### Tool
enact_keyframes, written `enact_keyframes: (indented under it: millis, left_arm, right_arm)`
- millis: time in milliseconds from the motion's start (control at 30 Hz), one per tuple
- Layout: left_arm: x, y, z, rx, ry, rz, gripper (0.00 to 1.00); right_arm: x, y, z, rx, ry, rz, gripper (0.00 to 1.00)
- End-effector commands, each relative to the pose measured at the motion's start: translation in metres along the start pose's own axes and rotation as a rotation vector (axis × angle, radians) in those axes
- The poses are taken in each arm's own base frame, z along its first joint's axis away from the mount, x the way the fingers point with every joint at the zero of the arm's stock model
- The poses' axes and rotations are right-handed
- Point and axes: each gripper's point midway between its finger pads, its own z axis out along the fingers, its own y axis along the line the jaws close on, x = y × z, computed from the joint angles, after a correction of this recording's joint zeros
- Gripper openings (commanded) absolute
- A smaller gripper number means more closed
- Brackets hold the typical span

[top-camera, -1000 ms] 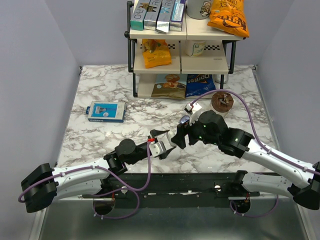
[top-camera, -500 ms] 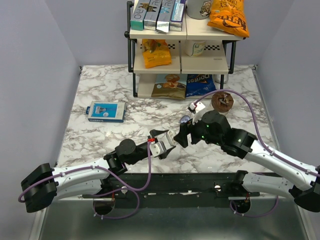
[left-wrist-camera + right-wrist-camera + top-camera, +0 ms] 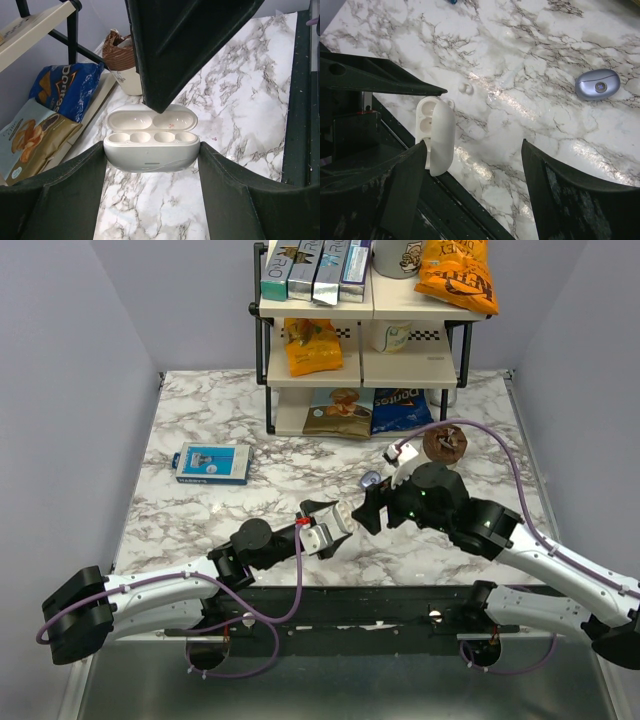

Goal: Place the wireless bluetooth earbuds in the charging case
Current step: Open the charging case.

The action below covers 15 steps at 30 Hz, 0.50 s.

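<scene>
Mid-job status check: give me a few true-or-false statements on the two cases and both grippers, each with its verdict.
1. The left gripper grips a white case whose lid is open. True.
2. The wells of the white case hold earbuds. False: the wells are empty.
3. The lavender-blue case lies closed on the marble table. True.
4. The right gripper is shut on the lavender-blue case. False: its jaws stand open and empty, and that case lies on the marble, apart from its fingers.
</scene>
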Motion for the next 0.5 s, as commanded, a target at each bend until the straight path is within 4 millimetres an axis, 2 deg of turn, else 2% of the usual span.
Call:
enact_keyframes:
  millis: [0,100,233,467]
  left_arm:
    - [-0.009,0.002,0.001,-0.013,-0.036,0.013,0.00]
    - [-0.010,0.002,0.001,-0.010,-0.038,0.012,0.00]
    - [-0.010,0.001,0.002,-0.007,-0.038,0.012,0.00]
    - [-0.013,0.001,0.001,-0.008,-0.047,0.012,0.00]
  right_arm:
    - [-0.008,0.009,-0.004,-0.054,-0.030,-0.001,0.85]
    - [-0.006,0.010,0.000,-0.056,-0.018,0.003,0.85]
    - [-0.006,0.023,0.004,-0.129,-0.015,0.003,0.85]
    - [0.002,0.012,0.015,-0.062,0.027,0.023,0.84]
